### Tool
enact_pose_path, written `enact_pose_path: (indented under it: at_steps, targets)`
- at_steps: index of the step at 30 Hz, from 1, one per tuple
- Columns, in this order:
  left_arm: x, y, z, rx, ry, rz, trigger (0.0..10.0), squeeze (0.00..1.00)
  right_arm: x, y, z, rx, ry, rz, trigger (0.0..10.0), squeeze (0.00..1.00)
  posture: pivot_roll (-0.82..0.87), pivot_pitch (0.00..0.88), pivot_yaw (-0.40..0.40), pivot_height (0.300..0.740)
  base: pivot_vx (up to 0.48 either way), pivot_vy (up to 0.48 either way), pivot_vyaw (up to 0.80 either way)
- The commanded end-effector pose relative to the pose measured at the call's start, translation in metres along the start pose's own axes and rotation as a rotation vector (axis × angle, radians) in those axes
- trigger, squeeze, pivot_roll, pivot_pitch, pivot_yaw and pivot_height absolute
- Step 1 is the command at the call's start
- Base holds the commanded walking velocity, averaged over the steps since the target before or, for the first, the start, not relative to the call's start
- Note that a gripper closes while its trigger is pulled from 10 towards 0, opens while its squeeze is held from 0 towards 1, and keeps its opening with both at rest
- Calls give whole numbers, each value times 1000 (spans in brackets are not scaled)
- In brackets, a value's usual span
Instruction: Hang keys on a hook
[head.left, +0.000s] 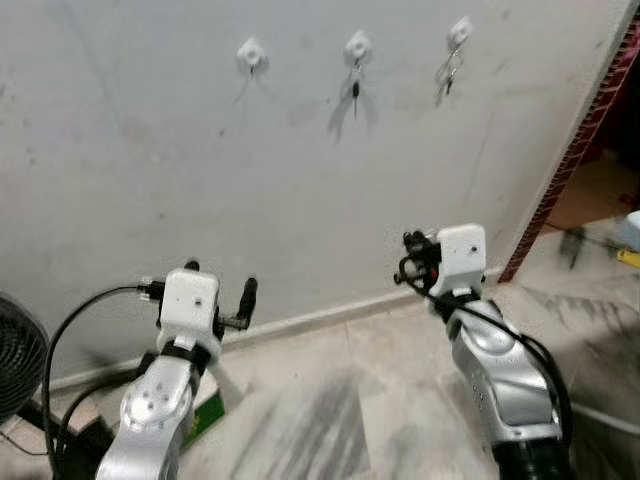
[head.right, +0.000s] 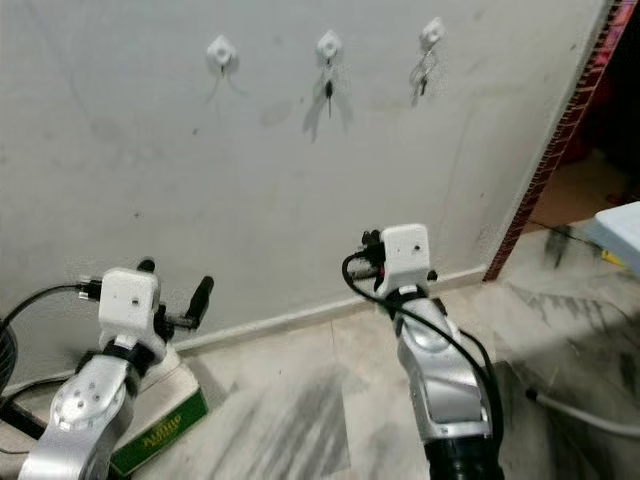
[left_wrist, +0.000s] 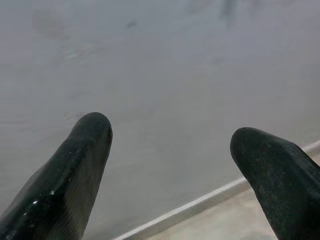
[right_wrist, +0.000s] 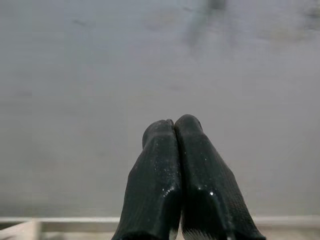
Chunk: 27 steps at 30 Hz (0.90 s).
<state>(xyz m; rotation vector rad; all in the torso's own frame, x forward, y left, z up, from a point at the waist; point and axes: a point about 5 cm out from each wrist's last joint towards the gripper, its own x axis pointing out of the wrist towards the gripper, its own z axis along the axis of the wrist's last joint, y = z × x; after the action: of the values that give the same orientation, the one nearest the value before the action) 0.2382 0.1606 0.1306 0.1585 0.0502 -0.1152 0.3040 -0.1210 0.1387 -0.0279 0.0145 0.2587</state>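
Note:
Three white hooks sit high on the grey wall. The left hook (head.left: 251, 52) is bare. From the middle hook (head.left: 357, 46) hangs a dark key (head.left: 355, 88). The right hook (head.left: 459, 32) carries a small bunch of keys (head.left: 447, 73). Both arms are raised low in front of the wall, well below the hooks. My left gripper (left_wrist: 170, 135) is open with nothing between its fingers (head.left: 250, 292). My right gripper (right_wrist: 173, 125) points at the wall, its two fingers pressed together with nothing visible between them.
A white skirting (head.left: 330, 315) runs along the foot of the wall above a marbled floor. A black fan (head.left: 15, 360) stands at the far left, and a green box (head.right: 160, 430) lies under the left arm. A brick-red wall edge (head.left: 590, 130) bounds the right side.

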Motion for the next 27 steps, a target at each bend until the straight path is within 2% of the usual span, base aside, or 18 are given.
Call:
enact_pose_path:
  at_steps: [1,11,27]
  targets:
    - [-1,-1,-1,-3,0,-1,10000,0,1,-2,6,-19,-23,1,10000,0,152,0,27,740,0,0,800]
    - [-2,-2,-1,-12,-2,-7,10000,0,2,-2,6,-17,-26,2,10000,0,153,0,28,740,0,0,794]
    - [-3,-4,2,-35,-36,-43,10000,0,1,-1,6,-9,-34,11,10000,0,157,0,29,740,0,0,0]
